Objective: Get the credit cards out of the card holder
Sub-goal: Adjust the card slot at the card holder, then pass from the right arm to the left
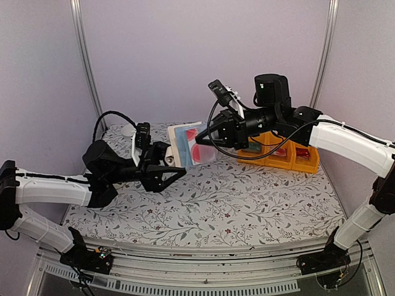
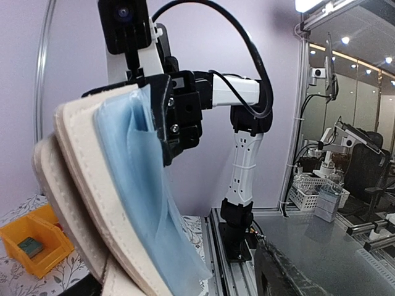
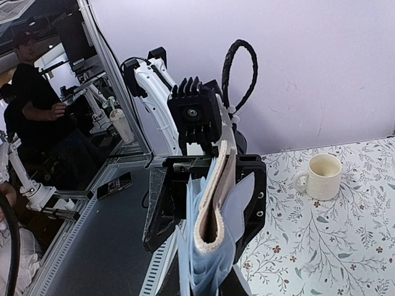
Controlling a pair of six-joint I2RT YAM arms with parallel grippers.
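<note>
- The table, under a flowered cloth, lies well below the card holder. That leaves free air under the holder and on its near side for drawing a card out.
- The right gripper reaches in from the holder's right side and is clenched on that edge. It holds the holder up off the cloth and partly fanned, probably so the other arm can get at the pockets.
- The left gripper sits just below and to the left of the holder, jaws spread and grasping nothing. From the right wrist view its two fingers stand on either side of the holder's edge, apart from it. This looks like lining up for a pinch.
- The yellow bins stand on the cloth beyond the holder's right side, behind the right gripper and out of the left arm's way.
- The holder's cream stitched edges face the left gripper, and the open pocket side is the one it can reach.
- The cup rests on the cloth off to the holder's left, well apart.
- The blue card and red card both sit in the holder's pockets, so neither is out yet.
</note>
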